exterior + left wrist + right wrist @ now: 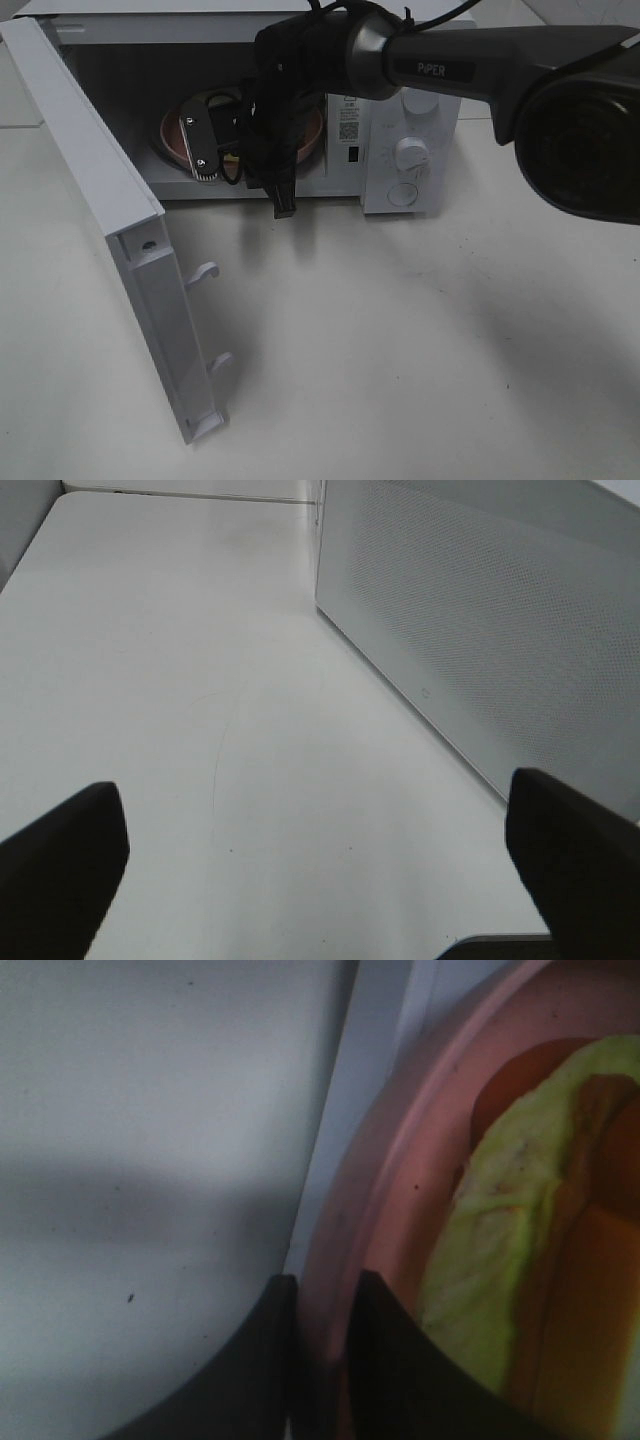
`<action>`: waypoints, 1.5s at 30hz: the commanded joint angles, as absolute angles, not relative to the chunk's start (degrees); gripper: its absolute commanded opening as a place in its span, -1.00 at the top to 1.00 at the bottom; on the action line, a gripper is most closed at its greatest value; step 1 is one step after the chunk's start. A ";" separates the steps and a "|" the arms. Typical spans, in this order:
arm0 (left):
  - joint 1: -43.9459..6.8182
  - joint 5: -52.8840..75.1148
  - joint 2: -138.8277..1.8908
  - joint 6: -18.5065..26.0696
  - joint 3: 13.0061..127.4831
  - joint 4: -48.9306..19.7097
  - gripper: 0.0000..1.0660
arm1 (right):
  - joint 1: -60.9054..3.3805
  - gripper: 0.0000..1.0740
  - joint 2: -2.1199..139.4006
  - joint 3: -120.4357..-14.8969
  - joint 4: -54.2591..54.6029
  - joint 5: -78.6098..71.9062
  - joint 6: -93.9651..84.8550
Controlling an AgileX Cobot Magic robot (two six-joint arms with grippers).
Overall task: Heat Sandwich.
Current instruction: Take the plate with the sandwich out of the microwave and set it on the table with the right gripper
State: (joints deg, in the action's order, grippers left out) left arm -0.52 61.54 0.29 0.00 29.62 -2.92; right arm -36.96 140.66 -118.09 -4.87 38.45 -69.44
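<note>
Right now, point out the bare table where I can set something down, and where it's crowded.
Free: the table in front of the microwave, right of its open door; also the stretch beside the perforated panel. Crowded: the cavity, where the right gripper pinches the pink plate carrying the sandwich.

A plain white counter (pixel 400 350) fills nearly everything I can see, matte and lightly scuffed, with a few dark specks and a faint curved scratch visible in the left wrist view. At its far edge a thin seam (pixel 180 494) runs straight across, and a pale surface continues beyond. A white microwave (pixel 420 110) stands at the back of the counter with its door (pixel 90 170) swung wide; its side wall (pixel 480 630) is perforated. The light is soft and even, throwing blurred grey shadows (pixel 300 235) across the counter just before the oven.
</note>
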 commanded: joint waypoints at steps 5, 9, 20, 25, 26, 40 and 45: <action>-0.29 61.25 1.26 0.00 29.51 -2.92 -0.82 | -36.90 1.00 136.71 -111.96 -3.67 39.76 -73.74; -0.29 61.25 1.26 0.00 29.51 -2.92 -0.82 | -36.90 1.00 135.28 -109.43 -4.18 38.39 -75.80; -0.29 61.25 1.26 0.00 29.51 -2.92 -0.82 | -36.67 1.00 127.65 -97.86 -4.70 31.40 -83.48; -0.29 61.25 1.26 0.00 29.51 -2.92 -0.82 | -36.67 1.00 125.42 -94.31 -5.61 29.16 -83.77; -0.29 61.25 1.26 0.00 29.51 -2.92 -0.82 | -36.67 1.00 125.42 -94.31 -5.61 29.16 -83.77; -0.29 61.25 1.26 0.00 29.51 -2.92 -0.82 | -36.04 1.00 120.21 -87.32 -5.27 24.12 -91.50; -0.29 61.25 1.26 0.00 29.51 -2.92 -0.82 | -35.41 1.00 118.20 -84.86 -1.95 22.57 -95.74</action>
